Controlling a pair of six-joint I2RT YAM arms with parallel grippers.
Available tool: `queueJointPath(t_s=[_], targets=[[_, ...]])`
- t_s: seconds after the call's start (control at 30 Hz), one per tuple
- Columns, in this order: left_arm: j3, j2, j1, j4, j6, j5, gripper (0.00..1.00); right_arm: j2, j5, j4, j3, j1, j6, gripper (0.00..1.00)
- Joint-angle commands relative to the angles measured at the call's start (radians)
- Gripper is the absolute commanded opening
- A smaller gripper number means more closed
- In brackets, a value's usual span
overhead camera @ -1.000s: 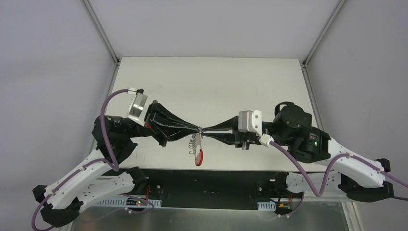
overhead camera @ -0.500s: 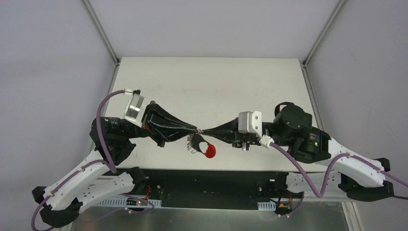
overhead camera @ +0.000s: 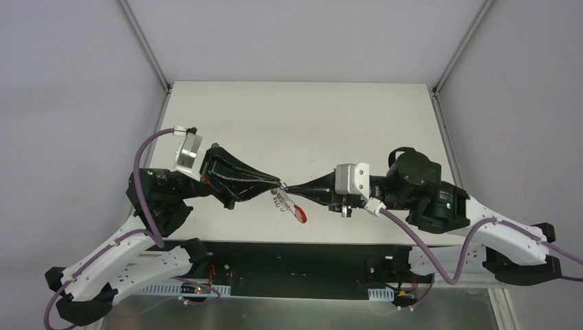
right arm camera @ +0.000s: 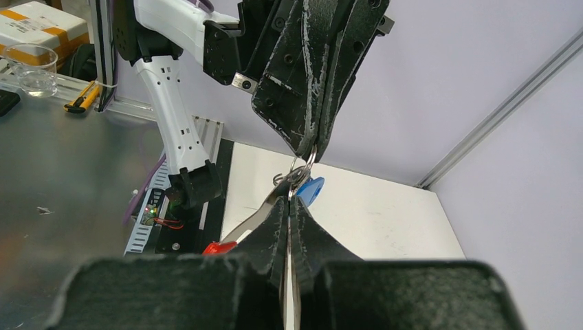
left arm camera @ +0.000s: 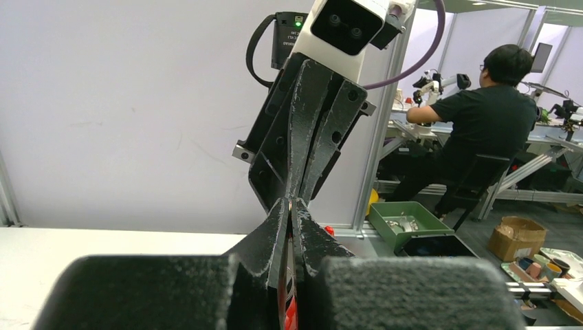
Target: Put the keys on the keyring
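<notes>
My left gripper (overhead camera: 280, 185) and right gripper (overhead camera: 291, 187) meet tip to tip above the table's near edge. The left is shut on a silver ring of the keyring (overhead camera: 278, 199), whose red curved strip (overhead camera: 300, 213) hangs below the tips. In the right wrist view the ring (right arm camera: 306, 161) sits in the left fingers (right arm camera: 323, 110) above, and the strip (right arm camera: 221, 247) trails down left. My right gripper (right arm camera: 290, 196) is shut on the key, with its blue tag (right arm camera: 311, 189) just past the tips against the rings. In the left wrist view my left gripper (left arm camera: 291, 201) shows red (left arm camera: 292, 315) between its jaws.
The white table (overhead camera: 302, 124) lies under both arms, with metal frame posts (overhead camera: 144, 48) at its back corners. Its dark front edge (overhead camera: 295, 251) is just below the hanging strip. A green bin (left arm camera: 405, 220) and a seated person (left arm camera: 481, 130) are beyond the cell.
The red strip has swung from hanging straight down to out toward the right. Both grippers have barely moved, still tip to tip, and the right one has now shut.
</notes>
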Motion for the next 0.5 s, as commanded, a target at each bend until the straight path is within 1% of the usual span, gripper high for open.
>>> queueJointPath(t_s=[0.0, 0.47], targets=[[0.007, -0.007, -0.009, 0.077, 0.009, -0.058, 0.0, 0.019, 0.013, 0.018, 0.022, 0.025, -0.041, 0.0], [0.005, -0.009, -0.009, 0.053, 0.023, -0.104, 0.0, 0.039, 0.162, 0.081, -0.024, 0.108, -0.168, 0.0]])
